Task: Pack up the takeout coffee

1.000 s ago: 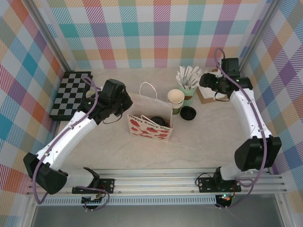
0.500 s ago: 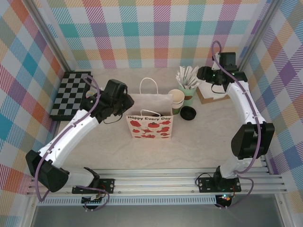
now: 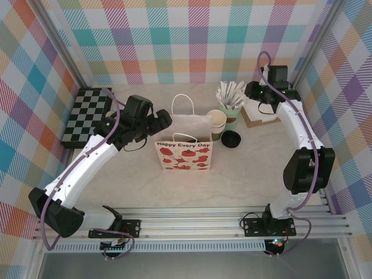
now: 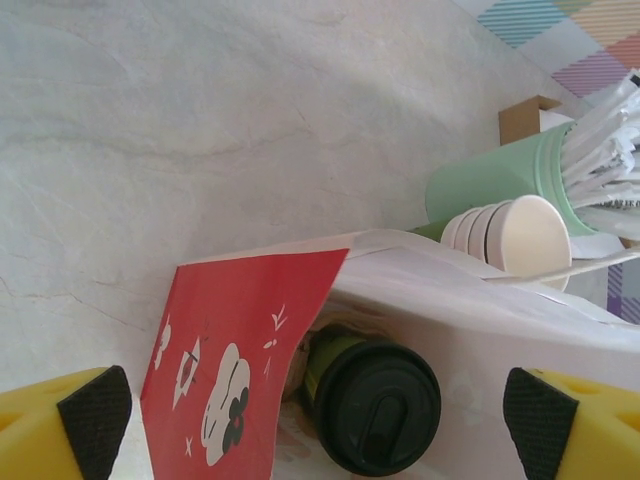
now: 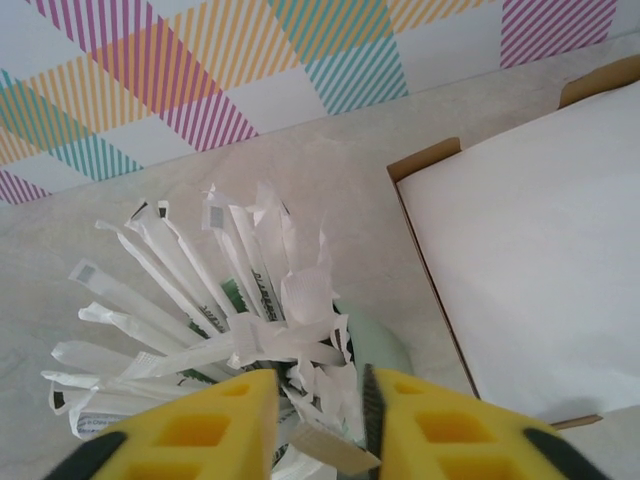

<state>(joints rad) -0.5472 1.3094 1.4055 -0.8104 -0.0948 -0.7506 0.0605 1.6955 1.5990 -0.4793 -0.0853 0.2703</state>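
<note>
Starting with the counter (image 3: 244,168): pale stone look, clutter kept toward the back. Noticing the big change at the paper bag (image 3: 183,152), which was leaning with its mouth pulled open a second ago and is now standing upright by itself, printed side toward the arm bases. Putting that down to the left tool (image 3: 161,120): clamped shut a second ago, spread wide apart now and gripping nothing, hanging just beside the bag's upper left edge. Reading that as a finished drop-off, so probably most of the way through the packing.

Spotted the right tool (image 5: 318,410) over at the mint cup of wrapped sticks (image 4: 490,185), narrowed a lot compared with a second ago, with one wrapper end poking up between the yellow fingers. Can't tell whether it's actually pinched yet. Guessing at a stick for the bag as the next move, nothing more than a guess.

Found the takeout coffee (image 4: 375,405) down inside the bag, black lid showing, tucked behind the red side panel. Going by the left wrist view, sitting between the two spread fingertips but lower, deep in the bag, touched by neither. Well apart from the right tool.
</note>
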